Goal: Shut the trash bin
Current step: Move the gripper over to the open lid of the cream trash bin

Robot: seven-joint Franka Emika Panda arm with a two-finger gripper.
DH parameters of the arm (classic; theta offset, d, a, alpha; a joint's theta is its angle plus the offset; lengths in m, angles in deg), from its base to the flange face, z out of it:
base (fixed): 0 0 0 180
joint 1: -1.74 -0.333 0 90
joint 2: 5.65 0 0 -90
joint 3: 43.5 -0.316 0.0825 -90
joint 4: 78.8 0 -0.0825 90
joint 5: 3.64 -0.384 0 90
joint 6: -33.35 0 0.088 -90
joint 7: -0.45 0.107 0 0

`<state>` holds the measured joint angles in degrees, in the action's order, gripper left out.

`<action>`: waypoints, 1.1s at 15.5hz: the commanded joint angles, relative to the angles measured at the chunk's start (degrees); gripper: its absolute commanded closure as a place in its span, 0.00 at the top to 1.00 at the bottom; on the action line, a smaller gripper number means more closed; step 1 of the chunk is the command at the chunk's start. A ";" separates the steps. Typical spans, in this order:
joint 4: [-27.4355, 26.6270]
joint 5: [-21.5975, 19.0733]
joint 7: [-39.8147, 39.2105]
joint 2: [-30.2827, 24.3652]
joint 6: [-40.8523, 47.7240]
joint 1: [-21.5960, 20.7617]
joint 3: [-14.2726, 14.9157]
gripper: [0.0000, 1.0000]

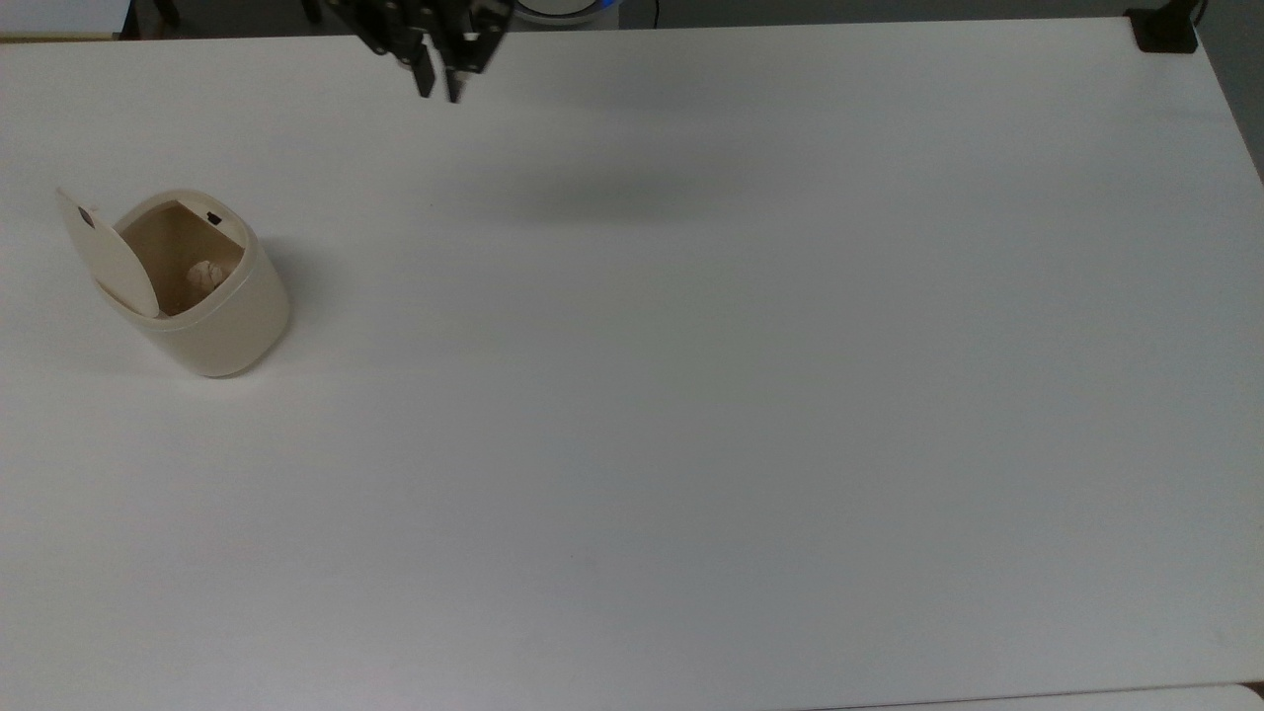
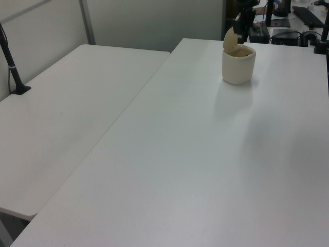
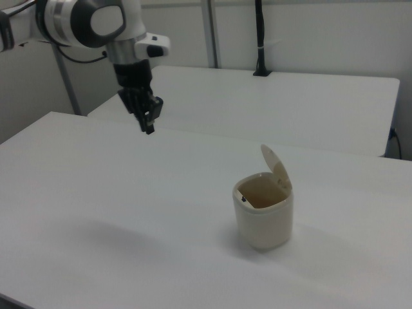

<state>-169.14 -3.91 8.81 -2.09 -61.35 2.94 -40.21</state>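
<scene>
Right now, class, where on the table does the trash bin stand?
The trash bin stands near the white table's edge on the top view's left, lid up, well away from the pincer at the top edge.

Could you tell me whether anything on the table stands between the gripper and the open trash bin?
Nothing visible does. The black gripper hangs above the bare white table, well apart from the small cream plastic trash bin, whose round hinged lid stands raised. Just open tabletop lies between them.

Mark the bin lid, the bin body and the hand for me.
bin lid [image 3: 275,166], right view, middle of the raised flap
bin body [image 1: 219,331], top view, outer wall
hand [image 1: 439,86], top view, between its fingertips
</scene>
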 commanded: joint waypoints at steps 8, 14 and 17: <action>-0.45 -0.52 8.33 4.17 -27.54 5.03 10.15 0.10; 2.17 2.11 13.16 10.84 -37.84 8.11 12.35 0.10; 2.71 4.74 12.90 12.97 -37.84 8.91 12.35 0.10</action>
<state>-168.21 -2.28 20.07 8.27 -98.39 11.43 -28.04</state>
